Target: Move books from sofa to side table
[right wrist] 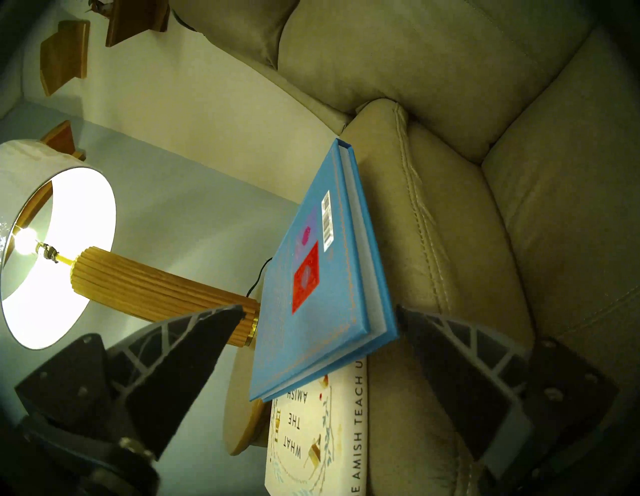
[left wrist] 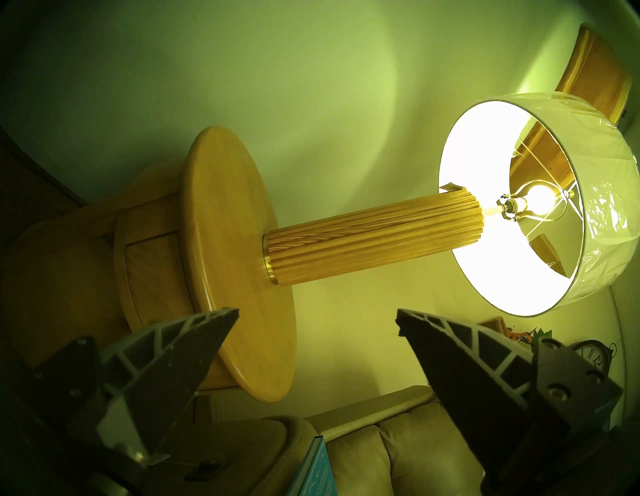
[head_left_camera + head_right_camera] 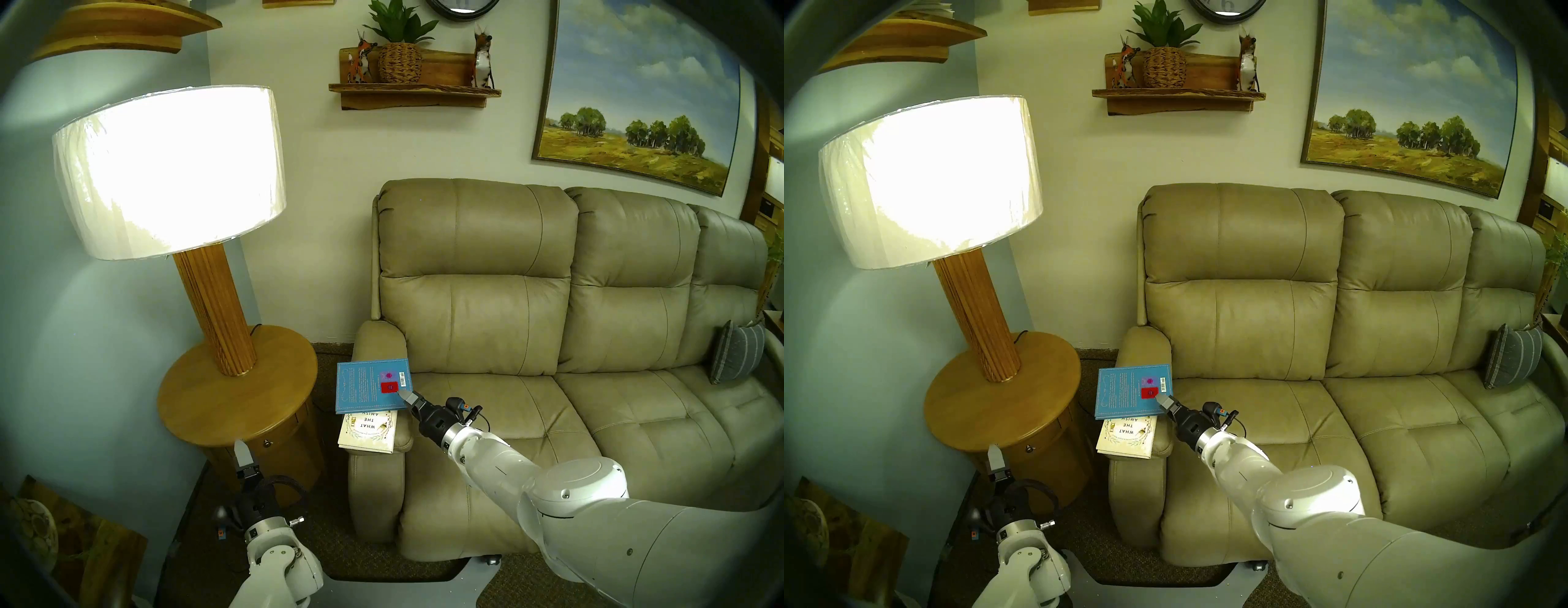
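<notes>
A light-blue book (image 3: 369, 386) with red and pink stickers lies on the left armrest (image 3: 377, 344) of the tan sofa (image 3: 551, 297), overlapping a cream book (image 3: 369, 433) titled "What the Amish Teach Us". Both overhang the armrest toward the round wooden side table (image 3: 229, 395). My right gripper (image 3: 405, 397) is open at the blue book's near right corner. In the right wrist view (image 1: 318, 310) its fingers stand on either side of that corner of the blue book (image 1: 318, 277). My left gripper (image 3: 241, 446) is open and empty, in front of the side table, just above the height of its top.
A tall lit lamp (image 3: 167, 170) with a wooden column (image 3: 216, 305) stands on the back of the side table. A grey striped cushion (image 3: 736, 352) leans at the sofa's far right. A wall shelf (image 3: 413, 91) holds a plant and figurines. Carpet lies between table and sofa.
</notes>
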Motion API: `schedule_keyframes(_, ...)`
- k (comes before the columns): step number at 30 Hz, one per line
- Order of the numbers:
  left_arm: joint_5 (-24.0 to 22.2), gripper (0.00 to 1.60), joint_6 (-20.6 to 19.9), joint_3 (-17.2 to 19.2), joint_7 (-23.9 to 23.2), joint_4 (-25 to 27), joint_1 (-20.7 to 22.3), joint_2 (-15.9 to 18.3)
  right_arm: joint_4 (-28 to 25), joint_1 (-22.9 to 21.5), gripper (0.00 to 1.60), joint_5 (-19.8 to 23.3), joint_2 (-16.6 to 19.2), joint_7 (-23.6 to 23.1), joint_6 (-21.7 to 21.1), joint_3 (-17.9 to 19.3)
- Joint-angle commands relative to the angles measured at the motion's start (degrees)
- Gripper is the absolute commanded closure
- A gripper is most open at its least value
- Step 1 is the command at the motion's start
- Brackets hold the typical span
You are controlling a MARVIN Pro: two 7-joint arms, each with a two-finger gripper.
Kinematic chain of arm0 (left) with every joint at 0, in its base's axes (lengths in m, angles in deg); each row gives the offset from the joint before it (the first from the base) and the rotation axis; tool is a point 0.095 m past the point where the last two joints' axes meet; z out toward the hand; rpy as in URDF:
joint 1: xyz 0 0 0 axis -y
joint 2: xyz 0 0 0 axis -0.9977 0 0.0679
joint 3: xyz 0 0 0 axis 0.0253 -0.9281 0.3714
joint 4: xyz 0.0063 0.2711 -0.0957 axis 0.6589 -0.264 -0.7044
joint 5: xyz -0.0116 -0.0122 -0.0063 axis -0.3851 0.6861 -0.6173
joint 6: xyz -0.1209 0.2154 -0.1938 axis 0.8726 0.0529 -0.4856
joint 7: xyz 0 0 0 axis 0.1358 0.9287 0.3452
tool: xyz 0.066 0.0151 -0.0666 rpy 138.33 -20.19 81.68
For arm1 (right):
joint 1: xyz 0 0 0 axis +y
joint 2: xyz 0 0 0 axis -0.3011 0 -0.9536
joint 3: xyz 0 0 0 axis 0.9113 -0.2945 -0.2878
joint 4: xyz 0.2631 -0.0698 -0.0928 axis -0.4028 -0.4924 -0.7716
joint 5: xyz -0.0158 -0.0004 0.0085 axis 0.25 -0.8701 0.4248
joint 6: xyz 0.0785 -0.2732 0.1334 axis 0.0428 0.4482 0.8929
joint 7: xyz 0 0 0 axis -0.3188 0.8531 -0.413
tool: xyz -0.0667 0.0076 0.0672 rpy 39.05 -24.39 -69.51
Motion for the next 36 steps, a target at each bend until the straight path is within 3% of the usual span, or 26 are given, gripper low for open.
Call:
schedule_keyframes(1,0.07,0.0,0.03,-0.01,-0.29,0.58,0.2,0.02,0.42,-1.9,0.0,0.65,-1.9,0.91,0.49,0.46)
schedule_keyframes(13,0.13,0.0,0.04,0.0,-0.19,0.36,0.34,0.01,0.79,-1.09,0.0,1.64,-2.25,2.74,1.82,0.46)
schedule_keyframes(15,0.13,0.0,0.04,0.0,-0.16,0.33,0.37,0.01,0.72,-0.92,0.08,1.56,-2.38,3.41,2.11,0.46)
schedule_keyframes(16,0.14,0.0,0.04,0.0,-0.15,0.31,0.38,0.01,0.72,-0.85,1.04,1.64,-2.38,3.53,2.22,0.46)
schedule_keyframes(19,0.16,0.0,0.04,0.01,-0.14,0.27,0.41,0.01,0.6,-0.51,1.39,1.79,-2.15,3.46,2.99,0.46)
schedule_keyframes(20,0.16,0.0,0.05,0.01,-0.14,0.27,0.42,0.01,0.49,-0.43,1.6,1.83,-2.01,3.33,3.26,0.46)
schedule_keyframes(36,0.17,0.0,0.07,0.01,-0.3,0.53,0.27,0.01,0.99,2.55,1.6,5.28,0.07,-10.21,7.45,0.46)
